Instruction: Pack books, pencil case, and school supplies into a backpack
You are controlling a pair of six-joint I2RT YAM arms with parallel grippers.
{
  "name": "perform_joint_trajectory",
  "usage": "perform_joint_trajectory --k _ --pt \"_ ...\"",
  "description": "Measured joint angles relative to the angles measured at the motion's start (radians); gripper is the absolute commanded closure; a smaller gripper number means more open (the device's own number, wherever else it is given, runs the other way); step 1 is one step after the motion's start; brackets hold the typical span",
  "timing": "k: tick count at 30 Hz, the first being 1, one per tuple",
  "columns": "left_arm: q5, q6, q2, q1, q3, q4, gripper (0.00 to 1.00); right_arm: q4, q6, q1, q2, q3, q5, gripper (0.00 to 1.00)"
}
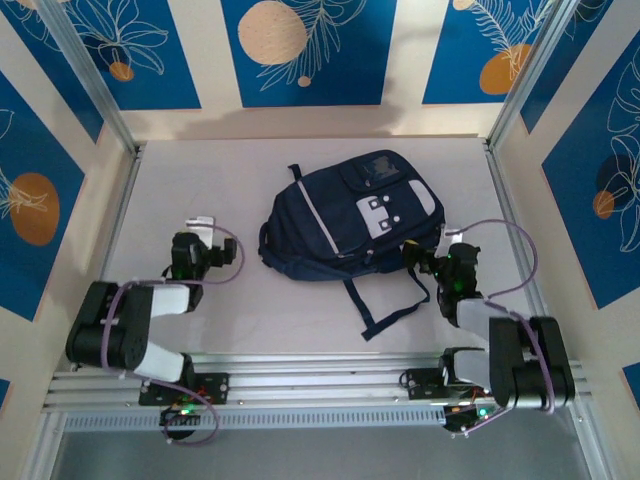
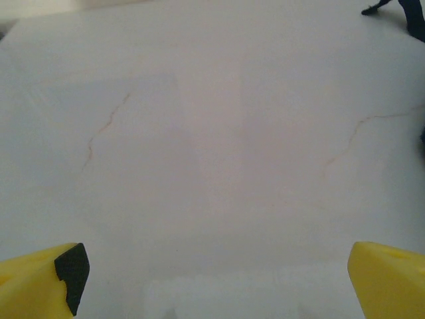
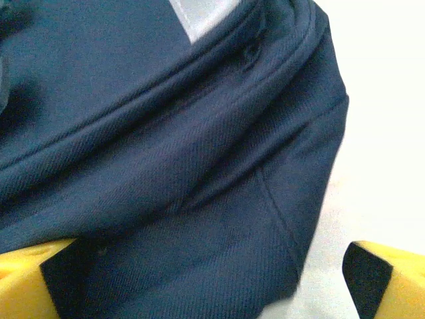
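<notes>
White tabletop [image 1: 200, 180], backpack [image 1: 340, 215] just ahead of right gripper [image 3: 211, 282]

no readable text, labels, brands or numbers anywhere

My overhead camera sits high at 6 o'clock, looking down over the whole table [image 1: 200, 170]. Left wrist skims bare tabletop toward 12 o'clock; right wrist faces 10 o'clock, close against the backpack [image 3: 199, 166], which the overhead shares

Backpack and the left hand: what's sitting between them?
Nothing. In the top view, bare white table lies between the left hand and the backpack; the left wrist view shows bare table too.
</notes>
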Motion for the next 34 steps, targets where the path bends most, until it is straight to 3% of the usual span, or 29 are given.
perform_joint_trajectory --k 3,5,12,34 --pt "0.043 0.023 0.035 0.003 -0.002 -0.014 0.00 0.202 0.003 -0.016 0.194 0.007 -0.041 0.01" --pt "0.047 0.021 0.034 0.011 0.018 -0.022 0.00 0.196 0.004 -0.018 0.250 0.036 -0.064 0.01" --pt "0.050 0.020 0.034 0.027 0.076 -0.022 0.00 0.096 -0.026 0.010 0.256 0.177 -0.031 0.01" --pt "0.051 0.020 0.034 0.027 0.076 -0.022 0.00 0.089 -0.030 0.022 0.256 0.178 -0.021 0.01"
